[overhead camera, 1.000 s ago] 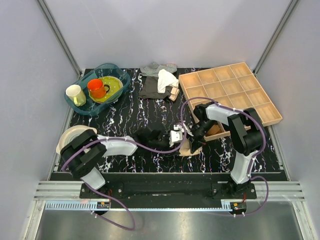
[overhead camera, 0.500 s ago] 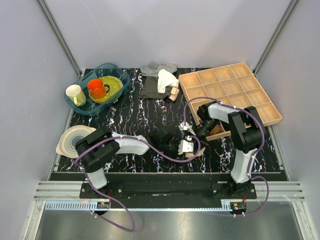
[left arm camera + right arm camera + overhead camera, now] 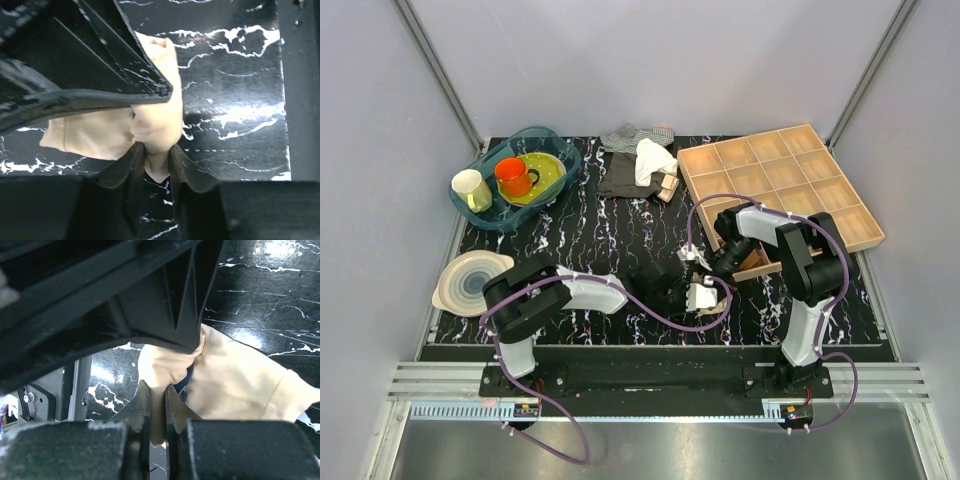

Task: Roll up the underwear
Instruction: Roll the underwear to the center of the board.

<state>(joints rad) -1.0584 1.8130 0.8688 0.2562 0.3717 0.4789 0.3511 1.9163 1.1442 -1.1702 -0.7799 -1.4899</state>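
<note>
Beige underwear (image 3: 155, 117) is bunched on desk (image 3: 235, 75), folds pinched by left jaws and right jaws (both nearly closed on fabric). Judged soft, light, limp; best gripped at folded edge.

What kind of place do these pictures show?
Probably a laboratory robot test cell: plain grey panel walls enclose a black marbled table, two robot arms are bolted at its near edge, and a wooden compartment tray and a dish tub sit on it.
</note>
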